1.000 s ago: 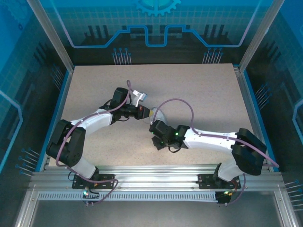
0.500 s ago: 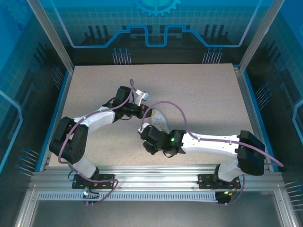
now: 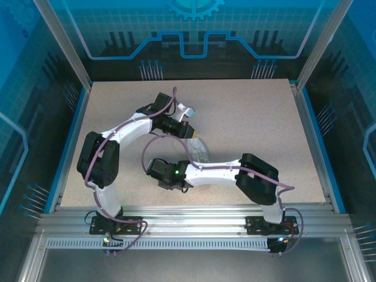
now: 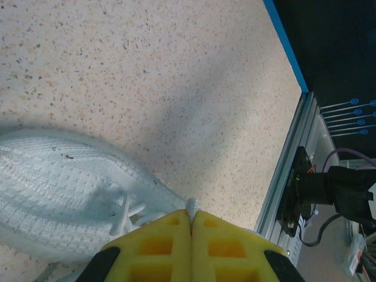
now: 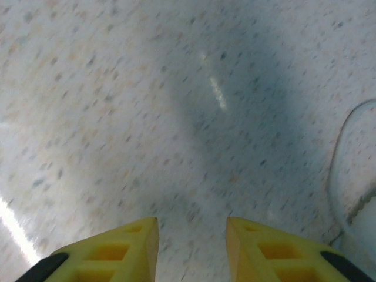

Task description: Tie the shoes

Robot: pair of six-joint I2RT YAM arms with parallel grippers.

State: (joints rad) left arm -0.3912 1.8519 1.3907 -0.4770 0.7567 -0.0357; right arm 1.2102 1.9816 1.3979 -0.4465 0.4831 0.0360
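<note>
Speckled worktop (image 3: 252, 117) inside blue cell. White sneaker (image 4: 59, 188) lies mid-worktop, between both arms. Left tool (image 4: 190, 216) pressed together, pinching a lace (image 4: 191, 205) above the shoe. Right tool (image 5: 192, 226) spread, empty, over bare worktop. Best: hold lace taut, bring right tool to the free lace.

No lettering, brand or number can be read anywhere; the one sign is a light-blue gear emblem (image 3: 195, 7) atop the back panel (image 3: 194, 35), above blue circuit-style lines.
</note>
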